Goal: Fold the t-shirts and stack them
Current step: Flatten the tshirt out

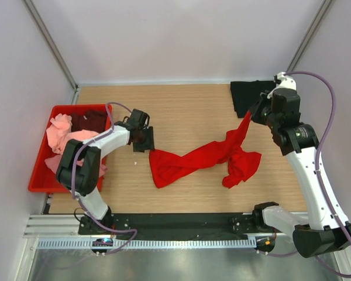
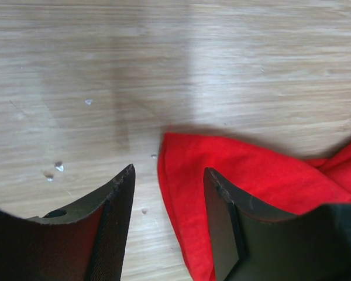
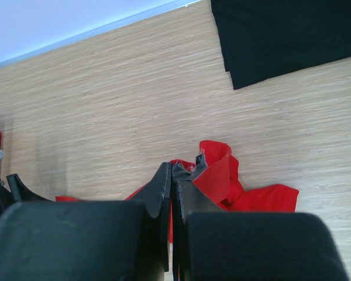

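Right gripper (image 1: 253, 115) clamped shut on red t-shirt (image 1: 193, 158): one end lifted, rest twisted on table (image 1: 181, 111), right of crate (image 1: 38, 175). Left gripper (image 2: 169, 171) jaws apart over shirt corner nearest crate, gripping nothing. Black t-shirt (image 1: 245, 96) flat, far right of crate. Pink t-shirts (image 1: 61, 137) and maroon t-shirt (image 1: 92, 120) inside crate.

**Red shirt strung across the desk**

The red t-shirt (image 1: 199, 157) lies twisted across the wooden desk (image 1: 181, 111). One end is drawn up to the right tool (image 1: 254, 112), which pinches it just beside the black t-shirt (image 1: 245, 96). The left tool (image 1: 145, 142) hangs at the shirt's other end. At left, a red crate (image 1: 40, 178) holds pink t-shirts (image 1: 61, 136) (a dark maroon one (image 1: 92, 120) among them).
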